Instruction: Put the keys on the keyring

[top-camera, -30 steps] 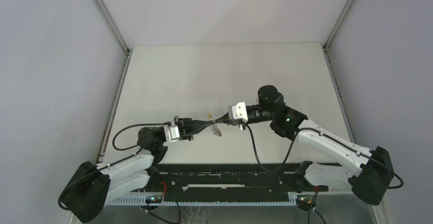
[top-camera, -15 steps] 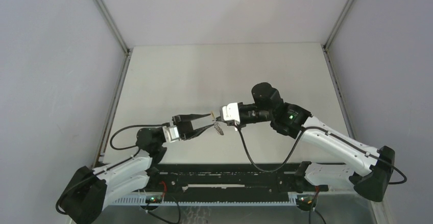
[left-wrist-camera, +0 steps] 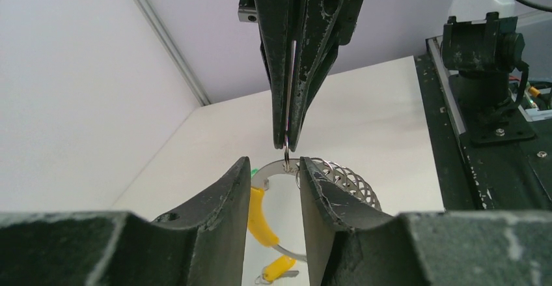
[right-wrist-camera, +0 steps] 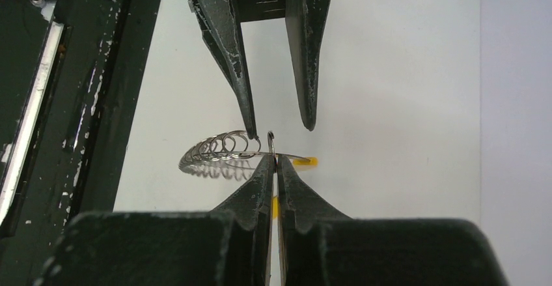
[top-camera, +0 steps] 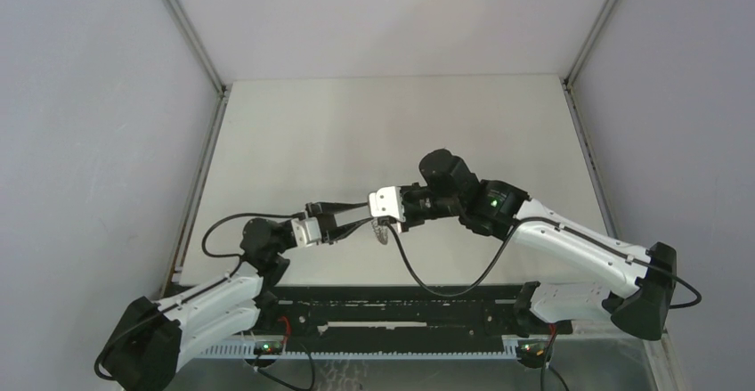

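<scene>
Reaching from the desk's near-left corner, the left arm lies low and stretched toward the near middle in the overhead view, and the left gripper (top-camera: 363, 215) has its jaws apart. The right arm folds over from the near-right corner, so the right gripper (top-camera: 377, 221) meets the left one tip to tip. A large round grey metal keyring with a yellow-orange section (top-camera: 381, 231) hangs between them, above the desk (top-camera: 356, 124).

From the left wrist, the left gripper (left-wrist-camera: 273, 169) stands parted on either side of the keyring (left-wrist-camera: 258, 214); whether it touches the ring cannot be told. The right gripper (left-wrist-camera: 286, 144) comes down from above, pressed together on the ring's wire. A small key with an orange plastic head (left-wrist-camera: 276, 268) dangles below. A green speck (left-wrist-camera: 252, 171) may be the other key. A silvery coil of spiral wire hangs beside.

From the right wrist, the right gripper (right-wrist-camera: 273, 162) is clamped on the keyring (right-wrist-camera: 304, 161). The left gripper (right-wrist-camera: 280, 129) hovers open just above.
</scene>
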